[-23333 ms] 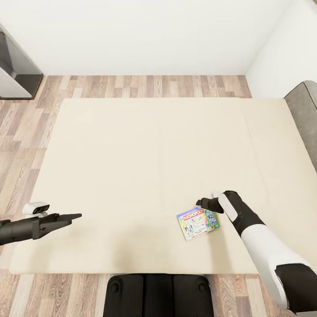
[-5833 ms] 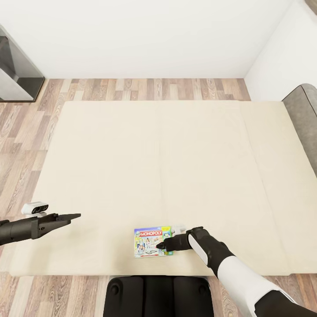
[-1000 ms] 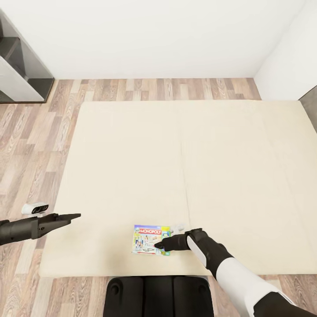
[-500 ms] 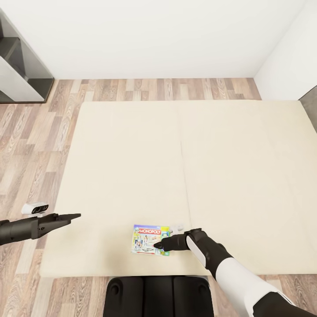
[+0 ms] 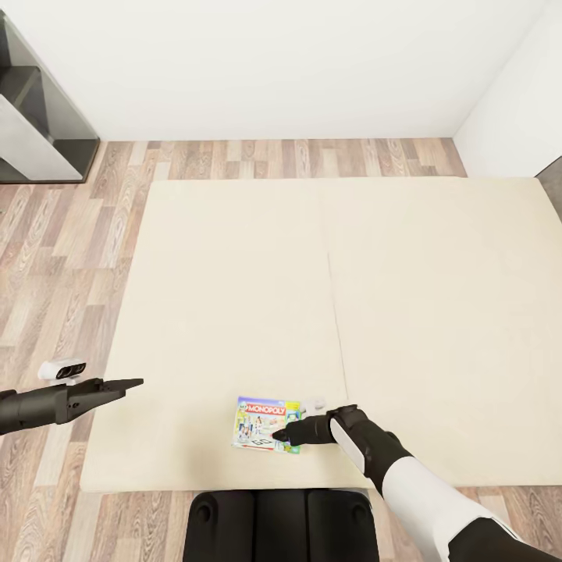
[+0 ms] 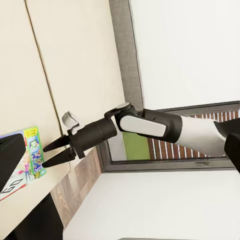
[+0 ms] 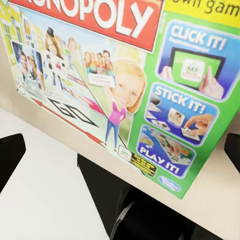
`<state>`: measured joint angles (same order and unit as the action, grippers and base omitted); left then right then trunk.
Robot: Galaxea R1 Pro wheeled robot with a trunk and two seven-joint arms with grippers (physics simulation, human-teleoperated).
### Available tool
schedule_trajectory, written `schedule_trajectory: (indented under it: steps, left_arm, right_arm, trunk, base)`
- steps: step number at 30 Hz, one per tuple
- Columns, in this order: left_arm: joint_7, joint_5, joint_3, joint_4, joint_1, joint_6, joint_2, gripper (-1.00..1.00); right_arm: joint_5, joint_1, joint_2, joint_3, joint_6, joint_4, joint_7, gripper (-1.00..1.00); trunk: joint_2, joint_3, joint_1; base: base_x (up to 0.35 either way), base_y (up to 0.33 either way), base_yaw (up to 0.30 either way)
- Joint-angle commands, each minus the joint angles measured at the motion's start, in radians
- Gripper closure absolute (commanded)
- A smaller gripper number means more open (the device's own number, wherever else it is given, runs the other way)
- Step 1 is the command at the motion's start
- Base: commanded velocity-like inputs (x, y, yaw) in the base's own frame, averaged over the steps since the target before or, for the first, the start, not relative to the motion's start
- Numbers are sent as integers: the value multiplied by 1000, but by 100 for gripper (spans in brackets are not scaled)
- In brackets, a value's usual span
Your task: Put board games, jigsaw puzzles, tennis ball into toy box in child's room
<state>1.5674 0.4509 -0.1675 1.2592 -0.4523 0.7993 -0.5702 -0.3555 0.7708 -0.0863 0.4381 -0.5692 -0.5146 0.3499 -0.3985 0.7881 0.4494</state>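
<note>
The board game [image 5: 268,425] lies flat near the bed's [image 5: 234,297] front edge, the right pincer [image 5: 282,433] spread open over its corner, so closing might only skate off the thin box

Board game [image 5: 268,424] on bed [image 5: 234,297], near front edge.

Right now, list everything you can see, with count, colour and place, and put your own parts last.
Monopoly board game: one, multicoloured box with a red title band, flat on the bed near its front edge.
Bed: one, cream, across the middle.
Floor: wood planks, left of and behind the bed.
Cabinet: one, dark grey and white, far left corner.
Walls: white, behind and at right.
Left gripper: black, over the bed's left edge.
Right gripper: black, open, at the game's right edge.
</note>
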Motion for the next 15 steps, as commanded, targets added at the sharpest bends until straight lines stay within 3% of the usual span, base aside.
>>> schedule_trajectory:
  steps: [1,9,15]
  left_arm:
    - [3,0,0,0,0,11,0,-100]
    - [3,0,0,0,0,11,0,-100]
    - [3,0,0,0,0,11,0,-100]
  right_arm:
    - [-2,0,0,2,-4,-1,1,-100]
    - [-2,-6,0,2,-3,-1,1,-100]
    - [-2,-7,0,3,-3,-1,0,-100]
  trunk:
    - [-2,1,1]
    - [-2,1,1]
    - [-2,1,1]
  base:
    - [0,8,0]
    - [0,14,0]
    - [0,155,0]
